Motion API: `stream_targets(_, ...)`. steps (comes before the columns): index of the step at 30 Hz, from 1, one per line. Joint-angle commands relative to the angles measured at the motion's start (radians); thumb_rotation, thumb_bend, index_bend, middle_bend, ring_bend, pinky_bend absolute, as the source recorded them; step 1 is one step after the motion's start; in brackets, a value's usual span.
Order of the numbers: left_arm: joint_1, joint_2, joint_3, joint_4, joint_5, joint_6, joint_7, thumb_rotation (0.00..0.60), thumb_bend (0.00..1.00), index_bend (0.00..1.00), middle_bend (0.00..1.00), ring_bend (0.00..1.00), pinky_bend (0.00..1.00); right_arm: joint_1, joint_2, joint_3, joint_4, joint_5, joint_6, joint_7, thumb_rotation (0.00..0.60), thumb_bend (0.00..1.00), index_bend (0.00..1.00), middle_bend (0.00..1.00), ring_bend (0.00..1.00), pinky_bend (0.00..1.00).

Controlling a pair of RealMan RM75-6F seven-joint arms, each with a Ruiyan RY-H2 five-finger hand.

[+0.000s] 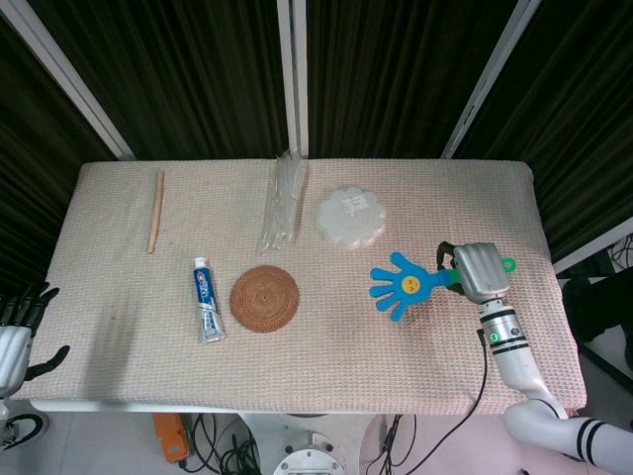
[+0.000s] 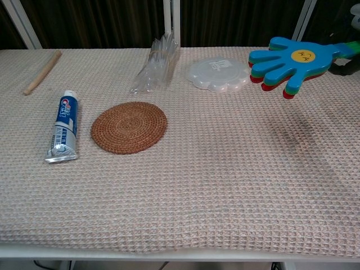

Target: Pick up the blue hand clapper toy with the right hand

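Observation:
The blue hand clapper toy has a yellow face and green and red layers under the blue one. It hangs above the right side of the table, flat, fingers pointing left, also shown in the chest view as the clapper with its shadow on the cloth below. My right hand grips its green handle at the right end; only a dark edge of that hand shows in the chest view. My left hand hangs off the table's left edge, fingers apart, holding nothing.
On the beige waffle cloth lie a wooden stick, a toothpaste tube, a round woven coaster, a clear plastic bundle and a white flower-shaped lid.

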Motion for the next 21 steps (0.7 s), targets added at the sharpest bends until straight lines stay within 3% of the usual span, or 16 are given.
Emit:
stream_targets(1, 0.0, 0.0, 0.0, -0.001, 0.001, 0.0, 0.001, 0.6, 0.21, 0.11, 0.04, 0.0, 0.1, -0.018, -0.009, 0.047, -0.036, 0.036, 0.036, 0.287, 0.6, 0.99, 1.0, 1.0, 1.0, 1.0)
stream_targets(5, -0.001, -0.001, 0.0, 0.0, 0.0, -0.001, 0.002, 0.6, 0.21, 0.11, 0.04, 0.0, 0.1, -0.048, -0.026, 0.11, -0.08, 0.079, 0.05, 0.534, 0.6, 0.99, 1.0, 1.0, 1.0, 1.0)
stream_targets(7, -0.002, -0.002, 0.0, 0.001, -0.001, -0.003, 0.003, 0.6, 0.21, 0.11, 0.04, 0.0, 0.1, -0.062, 0.0, 0.138, -0.137, 0.131, -0.002, 0.666, 0.6, 1.0, 1.0, 1.0, 1.0, 1.0)
stream_targets(14, -0.006, -0.007, -0.001, 0.006, -0.003, -0.011, 0.001, 0.6, 0.21, 0.11, 0.04, 0.0, 0.1, -0.055, 0.024, 0.114, -0.123, 0.123, -0.046, 0.66, 0.6, 1.0, 1.0, 1.0, 1.0, 1.0)
stream_targets(18, -0.005, -0.008, 0.0, 0.01, -0.005, -0.014, -0.003, 0.6, 0.21, 0.11, 0.04, 0.0, 0.1, -0.023, 0.025, 0.048, -0.054, 0.058, -0.054, 0.485, 0.6, 1.0, 1.0, 1.0, 1.0, 1.0)
stream_targets(21, -0.005, -0.008, 0.001, 0.013, -0.007, -0.016, -0.006, 0.6, 0.21, 0.11, 0.04, 0.0, 0.1, 0.018, 0.013, -0.044, 0.058, -0.046, -0.025, 0.128, 0.6, 1.0, 1.0, 1.0, 1.0, 1.0)
